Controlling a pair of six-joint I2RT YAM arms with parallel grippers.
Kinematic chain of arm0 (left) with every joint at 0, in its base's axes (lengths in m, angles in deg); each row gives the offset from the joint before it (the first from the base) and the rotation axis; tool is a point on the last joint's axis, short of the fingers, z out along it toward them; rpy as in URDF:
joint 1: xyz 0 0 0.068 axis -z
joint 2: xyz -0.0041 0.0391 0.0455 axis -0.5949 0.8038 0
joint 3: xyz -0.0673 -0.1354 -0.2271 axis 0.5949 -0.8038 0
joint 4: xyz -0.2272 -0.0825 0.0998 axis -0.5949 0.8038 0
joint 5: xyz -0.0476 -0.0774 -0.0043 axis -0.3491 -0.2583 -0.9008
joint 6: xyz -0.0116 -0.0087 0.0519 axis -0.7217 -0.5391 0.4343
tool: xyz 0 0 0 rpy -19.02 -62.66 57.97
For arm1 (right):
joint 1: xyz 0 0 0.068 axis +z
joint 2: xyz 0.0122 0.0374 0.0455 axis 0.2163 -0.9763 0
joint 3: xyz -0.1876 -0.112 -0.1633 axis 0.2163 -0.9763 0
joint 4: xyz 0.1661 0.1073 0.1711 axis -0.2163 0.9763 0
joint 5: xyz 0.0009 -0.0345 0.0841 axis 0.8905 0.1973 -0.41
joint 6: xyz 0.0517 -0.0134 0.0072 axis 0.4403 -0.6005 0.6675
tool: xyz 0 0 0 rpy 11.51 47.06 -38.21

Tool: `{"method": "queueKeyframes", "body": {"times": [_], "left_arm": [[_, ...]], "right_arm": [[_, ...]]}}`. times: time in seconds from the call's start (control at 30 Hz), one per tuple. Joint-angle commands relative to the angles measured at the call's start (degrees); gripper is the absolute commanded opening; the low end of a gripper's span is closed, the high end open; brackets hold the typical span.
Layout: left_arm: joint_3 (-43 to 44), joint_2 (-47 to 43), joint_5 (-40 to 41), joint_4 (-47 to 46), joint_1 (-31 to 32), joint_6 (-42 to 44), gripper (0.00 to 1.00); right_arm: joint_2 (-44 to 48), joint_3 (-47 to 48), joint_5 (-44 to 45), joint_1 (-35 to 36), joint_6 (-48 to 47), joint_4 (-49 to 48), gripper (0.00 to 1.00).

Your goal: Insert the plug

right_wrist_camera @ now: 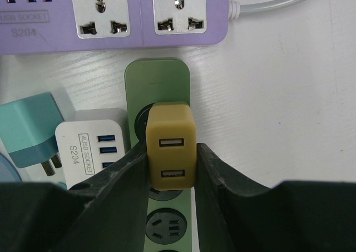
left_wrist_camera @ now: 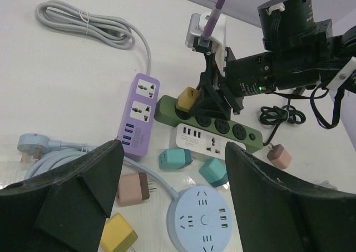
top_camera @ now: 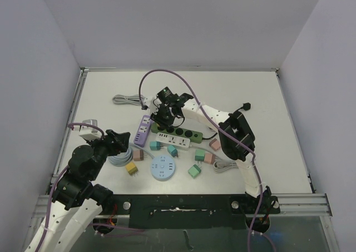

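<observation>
Now inserting
Right gripper [right_wrist_camera: 171,152] pinches yellow plug [right_wrist_camera: 171,127]; green strip [right_wrist_camera: 157,78] under fingertips, push down. Left gripper [left_wrist_camera: 172,157] spread, empty.

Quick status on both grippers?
Left gripper: open, holding nothing.
Right gripper: closed on the yellow plug, at the end of the green strip.

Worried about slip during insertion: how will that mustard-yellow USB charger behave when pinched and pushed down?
The mustard charger looks like a rigid, smooth plastic block, so it probably won't deform but might slip between the jaws. Held by its flat sides over the green strip, it could tilt if pushed off-centre.
</observation>
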Motion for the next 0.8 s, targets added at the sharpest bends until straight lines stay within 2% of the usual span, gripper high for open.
{"method": "queueKeyframes", "body": {"times": [0.0,0.3,0.5,0.57,0.7,0.77], "left_arm": [[0.4,-0.2,0.1,-1.6,-0.5,-0.5,0.72],[0.4,0.2,-0.8,-1.9,-1.5,-0.4,0.72],[0.3,0.3,-0.3,-1.9,-1.5,-0.4,0.72],[0.4,0.5,-0.3,-1.8,-1.5,-0.4,0.72],[0.4,0.8,-0.2,-1.7,-1.6,-0.3,0.72],[0.5,0.8,-0.2,-1.6,-1.6,-0.3,0.72]], "right_arm": [[-11.5,-5.3,12.8,-1.8,-3.9,2.6,0.0],[-12.9,-3.3,12.9,-1.9,-2.1,4.4,0.0],[-12.2,6.5,9.4,-0.8,0.6,9.9,0.02],[-8.2,6.0,6.2,-1.0,1.7,9.1,0.13],[-1.9,5.6,4.2,-1.0,3.1,7.6,0.44],[0.1,6.1,3.2,-1.0,3.7,7.1,0.52]]}}
